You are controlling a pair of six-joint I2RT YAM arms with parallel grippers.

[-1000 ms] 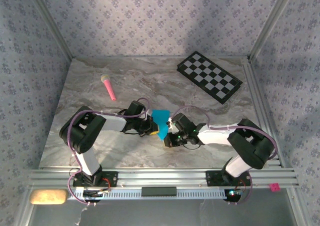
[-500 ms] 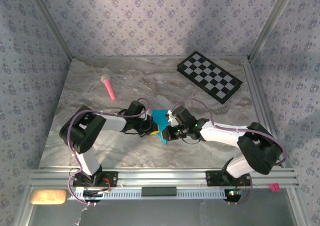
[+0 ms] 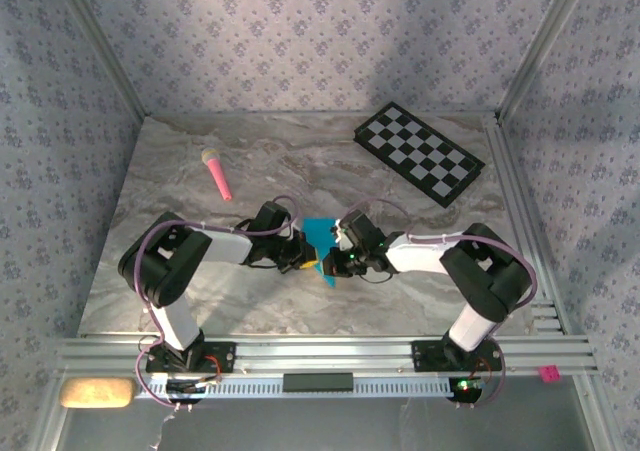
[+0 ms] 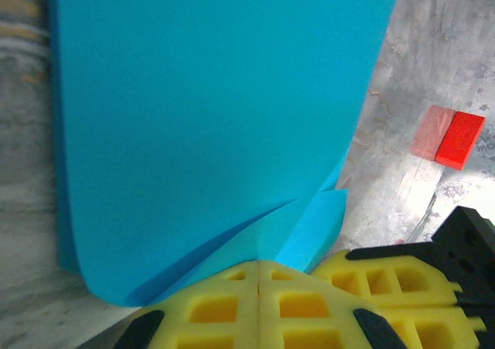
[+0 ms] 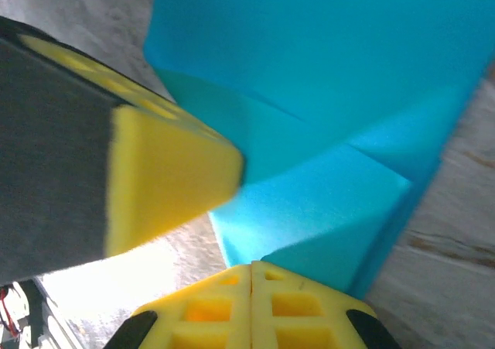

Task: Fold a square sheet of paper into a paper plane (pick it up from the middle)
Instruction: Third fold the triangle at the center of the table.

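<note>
**Two-arm pinch on folded sheet: tear or skewed-crease risk**

The left gripper [image 4: 258, 265] has its pads pressed together on the lower edge of the square sheet of paper [image 3: 321, 233]. The right gripper [image 5: 251, 268] is clamped the same way on a folded flap. The sheet is partly folded and sits between the two wrists, over the near-middle of the table [image 3: 200, 171]; whether it touches the marble is hard to tell.

- Arms pulling apart could rip it.
- Uneven tension could skew the crease.
- The grippers are close together and could collide.
</note>
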